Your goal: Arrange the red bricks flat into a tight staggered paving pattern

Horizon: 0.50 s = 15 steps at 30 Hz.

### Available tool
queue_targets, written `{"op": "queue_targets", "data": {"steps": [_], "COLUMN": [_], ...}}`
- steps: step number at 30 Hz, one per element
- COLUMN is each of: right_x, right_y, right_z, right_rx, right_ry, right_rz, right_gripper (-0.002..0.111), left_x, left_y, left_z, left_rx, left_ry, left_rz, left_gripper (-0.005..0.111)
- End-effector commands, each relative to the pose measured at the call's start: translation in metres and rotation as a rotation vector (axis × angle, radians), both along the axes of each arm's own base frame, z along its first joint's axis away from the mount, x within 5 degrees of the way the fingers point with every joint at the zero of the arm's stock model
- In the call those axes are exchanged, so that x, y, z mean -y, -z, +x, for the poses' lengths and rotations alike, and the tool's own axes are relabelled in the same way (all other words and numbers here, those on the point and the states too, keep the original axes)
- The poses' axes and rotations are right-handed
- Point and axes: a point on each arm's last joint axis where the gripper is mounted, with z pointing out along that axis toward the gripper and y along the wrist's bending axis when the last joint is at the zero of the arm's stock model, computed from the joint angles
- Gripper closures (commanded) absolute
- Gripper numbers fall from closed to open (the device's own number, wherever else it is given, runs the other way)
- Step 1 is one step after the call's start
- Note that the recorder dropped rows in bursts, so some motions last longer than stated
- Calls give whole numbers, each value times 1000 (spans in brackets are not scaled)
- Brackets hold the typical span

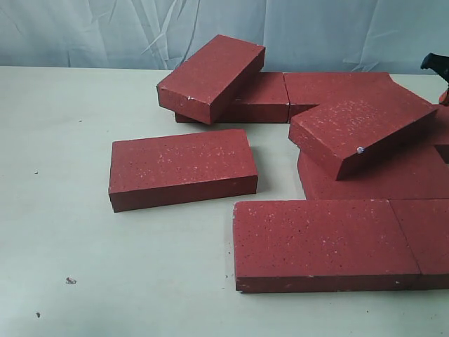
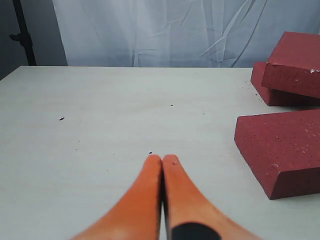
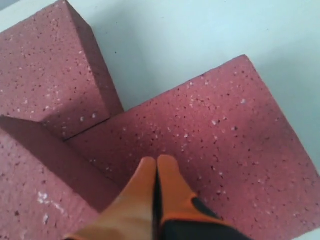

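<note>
My left gripper (image 2: 162, 161) is pinched shut on nothing, well above the bare table (image 1: 56, 210), just left of the red bricks (image 1: 337, 88). Nearest to it a lone brick (image 1: 182, 168) lies flat by itself, apart from the rest. Behind that, a tilted brick (image 1: 210, 77) leans up on a flat back brick (image 1: 263, 98). Further right a second tilted brick (image 1: 361, 130) sits askew on top of others. In front, the front pair (image 1: 326, 242) lies flat and touching, one part that looks like paving. My right gripper (image 3: 157, 162) is closed and empty too, its tips over a brick's top face at the right of the pile. I cannot tell if they touch it. I judge the job barely begun: both leaning bricks must come down flat, the lone one must close up, and the rows need staggering.
</note>
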Motion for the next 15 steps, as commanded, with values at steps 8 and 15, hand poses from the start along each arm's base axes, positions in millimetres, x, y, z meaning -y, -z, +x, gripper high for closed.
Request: {"op": "queue_targets", "data": {"steps": [8, 15], "right_x": [-19, -54], "right_y": [4, 5], "right_z": [10, 9], "right_rx": [-60, -126], "right_ry": [-123, -286], "right_rz": [32, 23], "right_gripper": [109, 109], "left_x": [0, 0], "left_y": [1, 1], "left_z": [0, 0], "left_rx": [2, 2], "left_ry": [1, 1], "left_rz": [3, 3], "left_gripper": [107, 107]}}
